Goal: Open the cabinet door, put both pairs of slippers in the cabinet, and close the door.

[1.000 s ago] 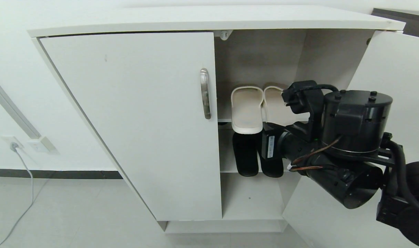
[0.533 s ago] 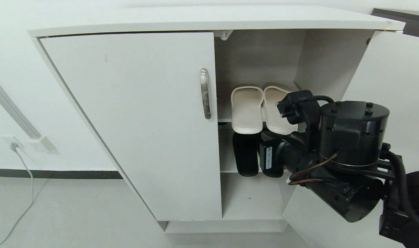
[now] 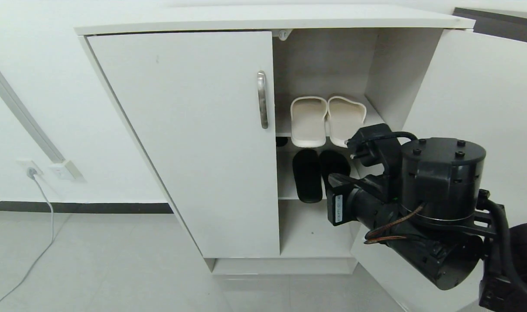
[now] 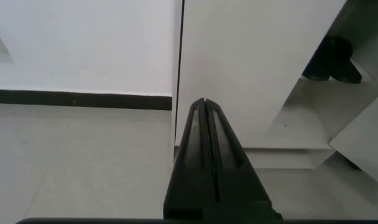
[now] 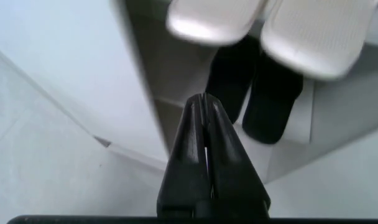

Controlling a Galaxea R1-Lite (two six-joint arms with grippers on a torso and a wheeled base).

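Just beyond the closed right hand (image 5: 205, 101), black slippers (image 5: 273, 109) beneath white slippers (image 5: 316, 31)

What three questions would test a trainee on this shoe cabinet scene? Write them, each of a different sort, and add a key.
1. True or false: the white slippers lie one level above the black slippers.
2. Which door stands open? A: left only. B: the right door. C: both.
3. Fill in: the right gripper has its fingers ____ and holds nothing.

Key: 1 true; 2 B; 3 shut.
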